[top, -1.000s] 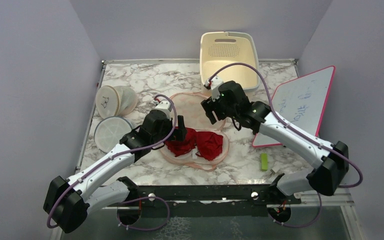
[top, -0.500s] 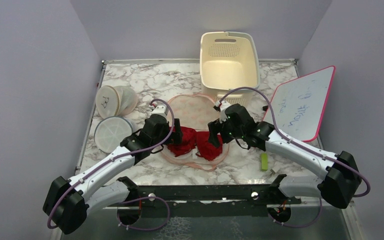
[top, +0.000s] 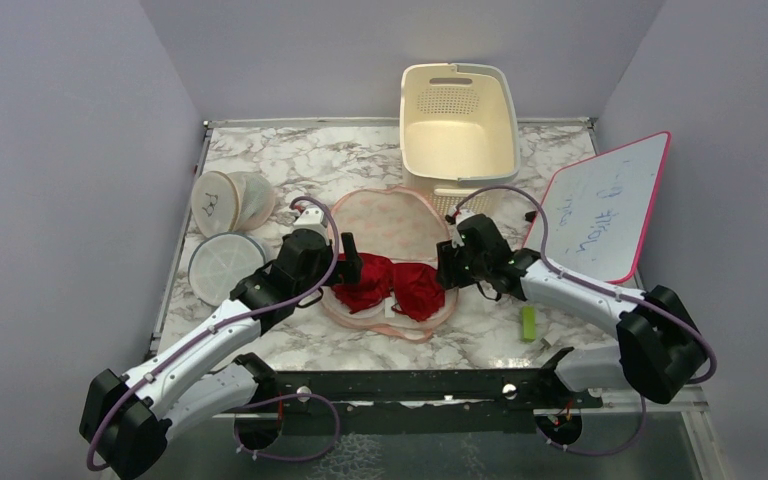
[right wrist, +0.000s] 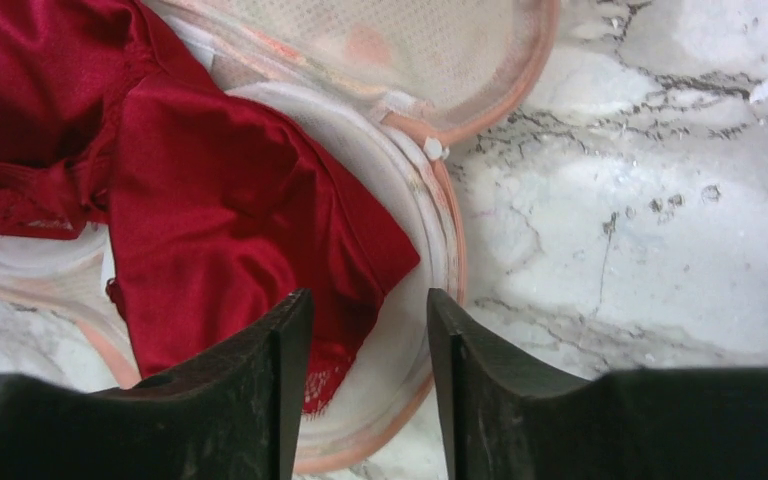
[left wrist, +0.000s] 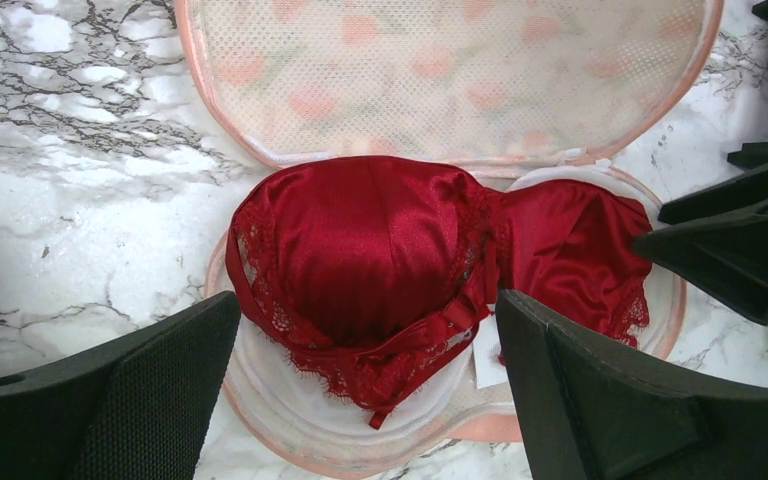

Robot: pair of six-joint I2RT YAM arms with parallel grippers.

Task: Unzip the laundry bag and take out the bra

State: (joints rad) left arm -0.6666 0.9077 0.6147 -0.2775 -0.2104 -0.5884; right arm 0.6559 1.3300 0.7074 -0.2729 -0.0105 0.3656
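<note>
The laundry bag [top: 390, 222] lies unzipped in the middle of the table, its peach mesh lid [left wrist: 440, 70] folded back away from me. The red lacy bra [top: 392, 286] rests in the bag's lower half, both cups up. My left gripper [top: 352, 262] is open and empty, its fingers straddling the left cup [left wrist: 370, 250] just above it. My right gripper [top: 447, 268] is closing and empty, low over the bag's right rim [right wrist: 442, 230] and the edge of the right cup [right wrist: 220, 220]. The right gripper's fingers [left wrist: 730, 250] also show in the left wrist view.
A cream laundry basket [top: 457, 120] stands at the back. A pink-rimmed whiteboard [top: 605, 205] leans at the right. Two round white mesh cases [top: 228, 198] [top: 222, 265] lie at the left. A small green object [top: 528, 323] lies near the front right.
</note>
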